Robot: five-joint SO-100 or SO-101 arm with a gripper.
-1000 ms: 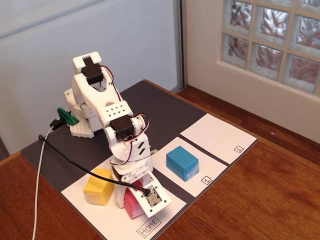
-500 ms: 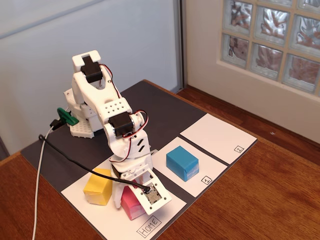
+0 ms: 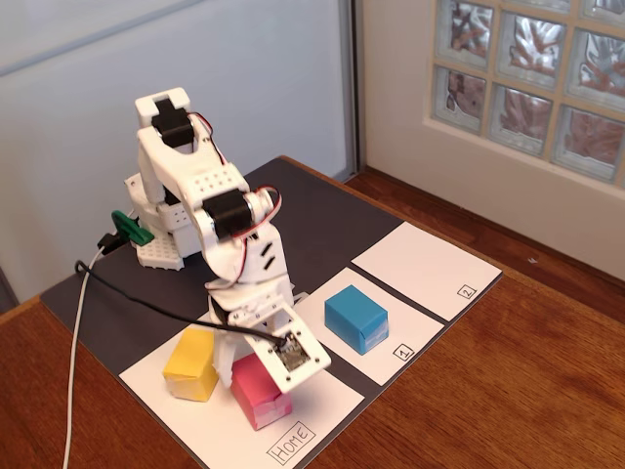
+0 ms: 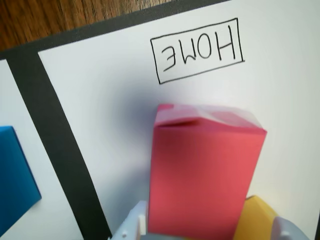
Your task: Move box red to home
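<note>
The red box (image 3: 256, 391) stands on the home sheet (image 3: 220, 430), close to the boxed "HOME" label (image 3: 292, 442). In the wrist view the red box (image 4: 205, 165) fills the lower middle, with the home sheet (image 4: 100, 110) under it and the label (image 4: 198, 50) beyond it. My gripper (image 3: 266, 363) is lowered over the box. The jaws straddle the box (image 4: 210, 231). The left finger (image 4: 134, 226) is against the box's side. The right finger (image 4: 290, 231) stands apart from it, with yellow showing in the gap. The gripper looks open.
A yellow box (image 3: 191, 363) stands on the home sheet just left of the red box and also shows in the wrist view (image 4: 255, 217). A blue box (image 3: 355, 318) sits on the sheet marked 1 (image 3: 410, 340). The sheet marked 2 (image 3: 425, 269) lies beyond. A black cable (image 3: 146, 305) crosses the dark mat.
</note>
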